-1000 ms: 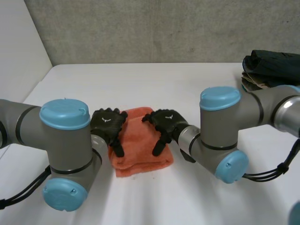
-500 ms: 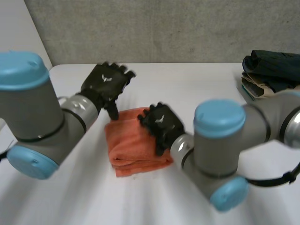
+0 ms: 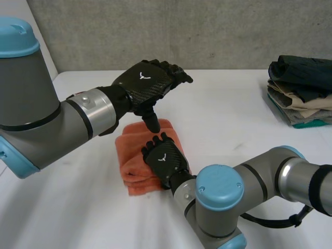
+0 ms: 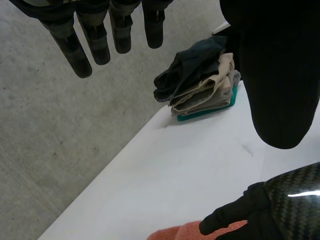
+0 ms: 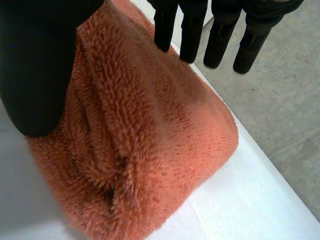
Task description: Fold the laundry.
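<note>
On my left, the left arm (image 3: 46,119) reaches in over the white table (image 3: 233,114). Its left hand (image 3: 150,83) hovers above the table with the fingers straight and spread apart, holding nothing. The thumb points down at the far edge of the folded orange towel (image 3: 134,155). From that hand the towel lies at about 6 o'clock. In the left wrist view I see the same loose fingers (image 4: 95,40) hanging free, and a sliver of the towel (image 4: 182,233) beside the right hand (image 4: 280,210).

At the centre, the towel lies flat in the middle of the table, a thick terry bundle with a fold line along its near side. The right hand (image 3: 165,161) is over the towel's right half, at about 3 o'clock from its middle. In the right wrist view its fingers (image 5: 190,30) are straight and apart from the thumb, with the towel (image 5: 150,150) under the palm and nothing pinched. I cannot tell whether the palm presses on the pile.

On the far right, at about 2 o'clock from the towel and well apart from it, sits a stack of folded clothes (image 3: 301,93), dark on top and beige and teal beneath.
</note>
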